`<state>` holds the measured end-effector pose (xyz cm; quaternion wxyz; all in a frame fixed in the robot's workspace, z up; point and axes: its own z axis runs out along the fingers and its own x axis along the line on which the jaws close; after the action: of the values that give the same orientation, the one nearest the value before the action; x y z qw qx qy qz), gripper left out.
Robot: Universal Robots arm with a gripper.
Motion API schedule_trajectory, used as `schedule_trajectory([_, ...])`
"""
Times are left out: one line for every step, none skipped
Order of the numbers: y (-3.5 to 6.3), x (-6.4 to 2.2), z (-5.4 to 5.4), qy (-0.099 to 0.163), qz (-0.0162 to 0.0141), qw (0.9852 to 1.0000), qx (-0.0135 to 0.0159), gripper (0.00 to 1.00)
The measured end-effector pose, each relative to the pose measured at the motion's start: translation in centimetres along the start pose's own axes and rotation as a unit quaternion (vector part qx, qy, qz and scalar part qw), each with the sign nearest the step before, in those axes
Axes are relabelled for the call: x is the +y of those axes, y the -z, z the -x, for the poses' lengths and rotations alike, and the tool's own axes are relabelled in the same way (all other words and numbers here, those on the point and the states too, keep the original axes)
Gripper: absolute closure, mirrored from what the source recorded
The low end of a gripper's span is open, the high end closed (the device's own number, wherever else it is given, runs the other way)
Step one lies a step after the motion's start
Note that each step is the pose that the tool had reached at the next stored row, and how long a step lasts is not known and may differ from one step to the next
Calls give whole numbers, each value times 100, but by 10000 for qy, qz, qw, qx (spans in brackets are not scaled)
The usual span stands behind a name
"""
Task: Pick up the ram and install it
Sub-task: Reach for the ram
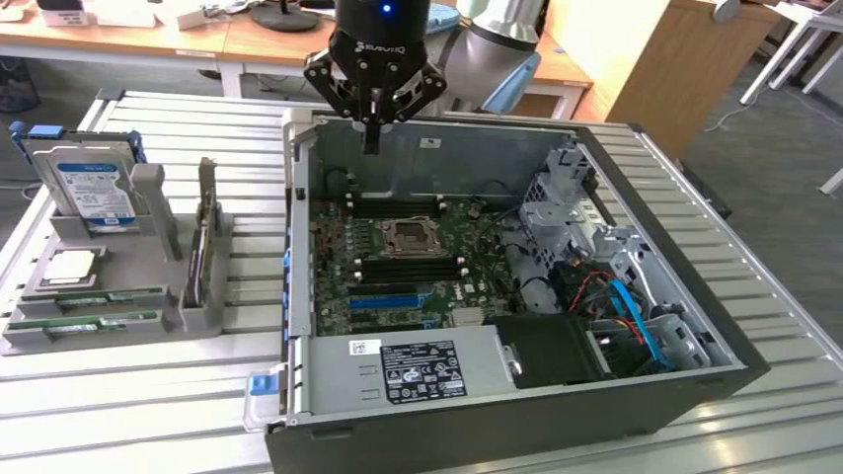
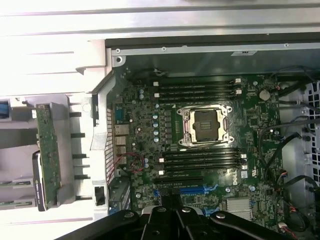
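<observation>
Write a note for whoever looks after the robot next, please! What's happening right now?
The gripper: fingers shut, holding nothing, hovering over the edge of the open black computer case.
Things: the long flat green ram sticks lie in the grey holder at the exterior view's left.
Done: nothing visible; the long black motherboard slots look empty.
Left: picking up a stick and installing it.

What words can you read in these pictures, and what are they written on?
"ROBOTIQ" on the gripper.
Black label on the power supply: too small to read.
Blue-white label on the drive: too small to read.
White printing on the motherboard: too blurred to read.
</observation>
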<state>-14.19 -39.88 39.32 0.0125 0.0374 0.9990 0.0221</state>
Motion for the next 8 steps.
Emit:
schedule_trajectory([1, -1, -17, 0, 0, 10000, 0, 89])
schedule_trajectory([1, -3, -35, 0, 0, 10000, 0, 89])
schedule_trajectory([1, -4, -52, 0, 0, 10000, 0, 89])
schedule_trajectory([1, -5, -68, 0, 0, 10000, 0, 89])
schedule_trajectory([2, -7, -89, 0, 0, 10000, 0, 89])
schedule_trajectory([2, -8, -107, 1, 0, 10000, 0, 89])
schedule_trajectory([3, -9, -126, 0, 0, 10000, 0, 89])
schedule_trajectory([3, -10, -145, 0, 0, 10000, 0, 89])
